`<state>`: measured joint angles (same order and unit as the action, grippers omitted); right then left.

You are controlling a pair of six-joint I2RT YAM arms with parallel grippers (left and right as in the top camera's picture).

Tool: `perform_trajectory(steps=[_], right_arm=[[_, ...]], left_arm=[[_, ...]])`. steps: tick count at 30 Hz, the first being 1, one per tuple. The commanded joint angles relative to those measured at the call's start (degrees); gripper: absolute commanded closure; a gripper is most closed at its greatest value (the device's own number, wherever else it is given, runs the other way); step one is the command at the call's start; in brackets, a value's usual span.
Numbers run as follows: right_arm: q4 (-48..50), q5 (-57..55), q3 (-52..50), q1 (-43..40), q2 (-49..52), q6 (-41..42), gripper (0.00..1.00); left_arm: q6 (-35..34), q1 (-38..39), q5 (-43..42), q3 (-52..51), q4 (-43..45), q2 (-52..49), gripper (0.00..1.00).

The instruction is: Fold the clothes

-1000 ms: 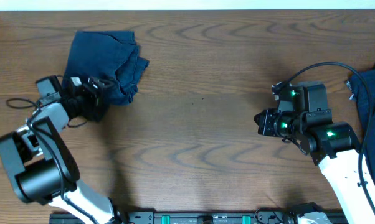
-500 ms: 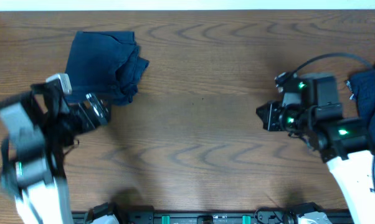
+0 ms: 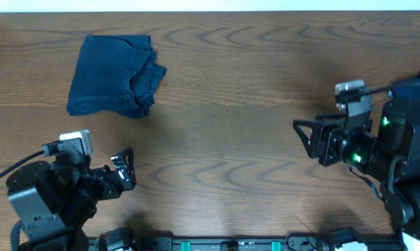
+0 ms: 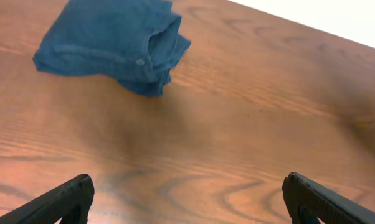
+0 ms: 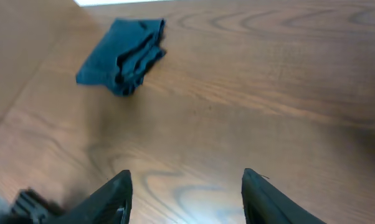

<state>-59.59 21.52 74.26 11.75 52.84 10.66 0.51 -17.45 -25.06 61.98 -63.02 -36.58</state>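
Folded navy shorts [image 3: 112, 75] on table [image 3: 252, 84]

Wood-grain table [image 3: 266, 84], white strip [image 3: 210, 4] at back

Landmark: folded shorts [image 3: 116, 85], lying flat on the table [image 3: 231, 104], in its far-left part.

- Left gripper [image 3: 125, 171]: on the near, robot side of the shorts, about straight in front of them, well apart, with no contact.
- Right gripper [image 3: 304, 139]: well to the right of the shorts and somewhat nearer the robot, with bare table between.
- Second garment [image 3: 414, 88]: far right of the shorts, at the table's right edge, partly hidden behind the right arm.
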Motion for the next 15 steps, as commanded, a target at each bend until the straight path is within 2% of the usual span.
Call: perform_trajectory(steps=[1,3,4,5,15], right_arm=[[-0.31,0.13,0.52,-0.44,-1.66,-3.5,0.39],[-0.22,-0.61,0.52,-0.44,-2.27,-3.5,0.27],[-0.24,-0.74,0.52,-0.44,-2.49,-3.48,0.08],[-0.24,-0.72,0.52,-0.44,-2.58,-3.48,0.01],[-0.37,0.17,0.52,-0.44,-2.58,-3.41,0.01]], left_arm=[[1.4,0.2,1.42,-0.68,-0.13,-1.01,0.02],[1.38,0.2,1.66,-0.68,-0.13,-1.2,0.02],[1.36,0.2,1.6,-0.68,-0.13,-1.25,0.02],[0.92,0.2,1.49,-0.68,0.13,-1.27,0.02],[0.96,0.2,1.77,-0.68,0.07,-1.25,0.02]])
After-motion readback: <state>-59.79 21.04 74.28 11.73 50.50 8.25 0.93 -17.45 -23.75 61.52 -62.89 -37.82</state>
